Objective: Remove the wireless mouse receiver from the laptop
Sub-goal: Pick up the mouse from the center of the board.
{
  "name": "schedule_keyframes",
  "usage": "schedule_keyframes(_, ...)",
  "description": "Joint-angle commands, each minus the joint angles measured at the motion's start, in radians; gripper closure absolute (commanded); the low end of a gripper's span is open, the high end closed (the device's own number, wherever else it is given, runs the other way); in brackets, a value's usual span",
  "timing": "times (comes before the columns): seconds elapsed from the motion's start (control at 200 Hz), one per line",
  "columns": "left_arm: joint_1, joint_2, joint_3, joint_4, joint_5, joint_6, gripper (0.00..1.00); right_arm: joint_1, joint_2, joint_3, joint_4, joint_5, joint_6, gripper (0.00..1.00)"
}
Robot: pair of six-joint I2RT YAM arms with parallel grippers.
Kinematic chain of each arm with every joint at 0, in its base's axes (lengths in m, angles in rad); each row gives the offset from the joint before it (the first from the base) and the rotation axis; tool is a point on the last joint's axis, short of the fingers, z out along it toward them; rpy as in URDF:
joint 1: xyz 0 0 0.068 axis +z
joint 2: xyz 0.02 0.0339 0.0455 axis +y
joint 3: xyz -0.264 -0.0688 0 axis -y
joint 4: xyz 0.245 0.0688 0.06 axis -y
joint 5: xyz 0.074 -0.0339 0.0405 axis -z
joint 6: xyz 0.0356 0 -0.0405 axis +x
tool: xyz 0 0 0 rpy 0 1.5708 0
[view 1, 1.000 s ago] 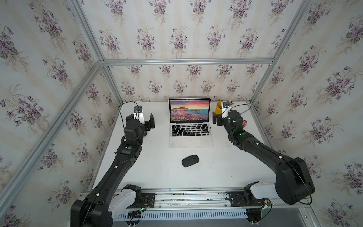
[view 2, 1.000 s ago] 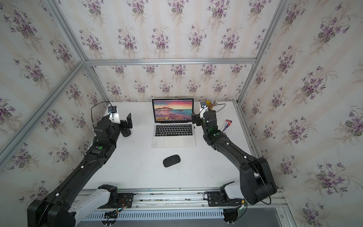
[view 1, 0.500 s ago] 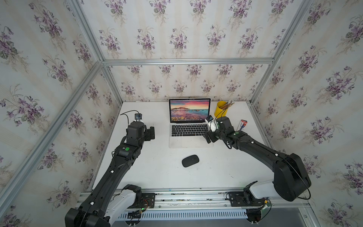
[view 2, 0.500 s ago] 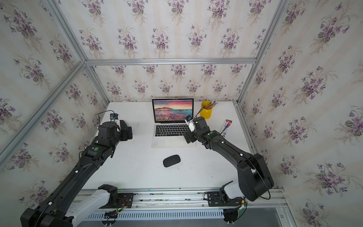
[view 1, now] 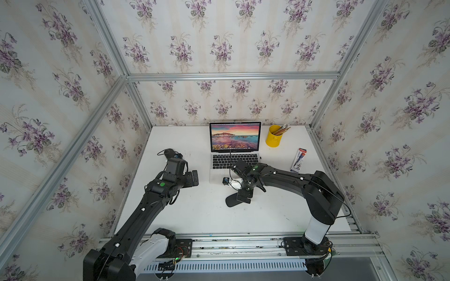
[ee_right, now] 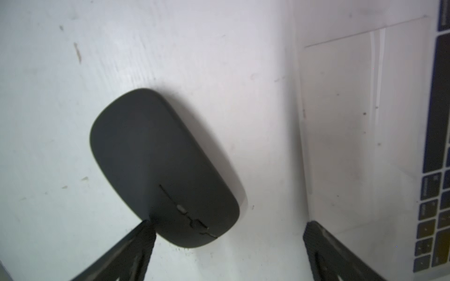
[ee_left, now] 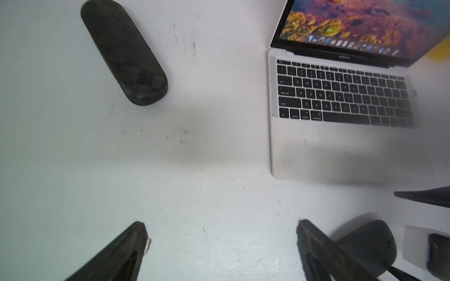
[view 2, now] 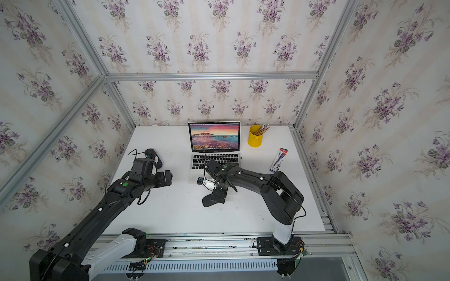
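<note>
The silver laptop [view 1: 220, 174] [view 2: 198, 174] stands open at the back middle of the table, its screen showing a pink sunset. The wireless mouse receiver [ee_left: 414, 92] is a tiny dark stub on the laptop's right edge, also faint in both top views [view 1: 260, 158] [view 2: 241, 157]. My right gripper [view 1: 244, 198] [ee_right: 229, 225] hangs open in front of the laptop, above the black mouse [ee_right: 158, 165]; one finger overlaps the mouse's edge and nothing is held. Left of the laptop [ee_left: 341, 146], my left gripper [view 1: 193, 178] [ee_left: 221, 227] is open over bare table.
A long black case [ee_left: 124, 53] [view 2: 152, 154] lies at the back left, partly behind my left arm. A yellow cup of pencils [view 1: 274, 137] stands right of the screen. A pen pack [view 1: 299, 160] lies near the right edge.
My right gripper has swung from the laptop's right side, across its front, to above the mouse. My left arm has drawn back toward the table's front. Both stayed open.
</note>
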Motion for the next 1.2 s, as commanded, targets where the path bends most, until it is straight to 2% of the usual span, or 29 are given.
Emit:
schedule_keyframes(0.0,-0.022,0.002,-0.012,-0.038,0.03,-0.01,0.01,0.015,-0.032,-0.022,-0.023,-0.039,-0.106,0.0)
schedule_keyframes(0.145,-0.041,-0.021,-0.048,-0.032,0.023,-0.013,0.01,0.032,-0.085,-0.078,0.022,-0.116,-0.16,0.0)
schedule_keyframes(0.275,-0.043,-0.024,-0.072,-0.026,0.012,-0.013,0.01,0.039,-0.07,-0.094,0.05,-0.163,-0.192,0.0)
schedule_keyframes(0.649,-0.05,-0.028,-0.08,0.0,0.001,-0.014,0.01,0.035,0.01,-0.034,0.082,-0.099,-0.233,0.0)
schedule_keyframes(1.194,-0.064,0.001,-0.08,0.029,0.012,-0.013,0.01,-0.014,0.143,-0.036,0.075,-0.136,-0.252,0.02)
